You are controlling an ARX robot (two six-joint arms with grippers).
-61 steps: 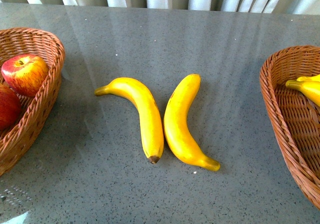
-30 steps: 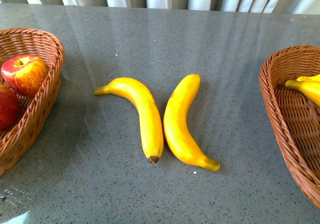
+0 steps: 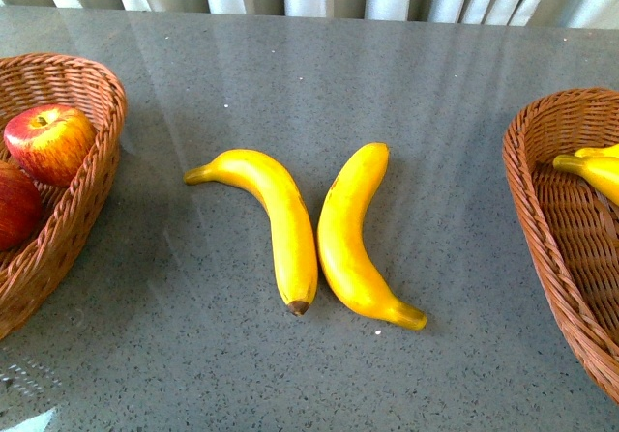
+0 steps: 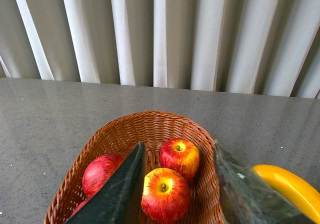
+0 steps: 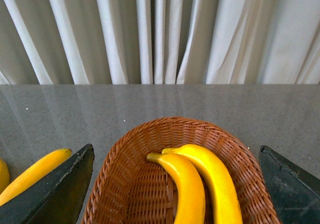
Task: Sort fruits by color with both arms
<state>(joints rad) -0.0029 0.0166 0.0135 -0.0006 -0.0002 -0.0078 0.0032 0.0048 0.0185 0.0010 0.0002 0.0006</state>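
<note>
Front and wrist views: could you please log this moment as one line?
apples: left basket | bananas: two on table, two in right basket | left jaws: open | right jaws: open

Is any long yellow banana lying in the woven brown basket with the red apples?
No, the woven brown basket holds only red apples where visible.

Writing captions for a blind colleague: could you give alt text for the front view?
Two yellow bananas lie side by side on a grey speckled table, between two wicker baskets. The left basket holds two red apples; the right basket holds more bananas, cut off by the frame. No arm shows.
</note>
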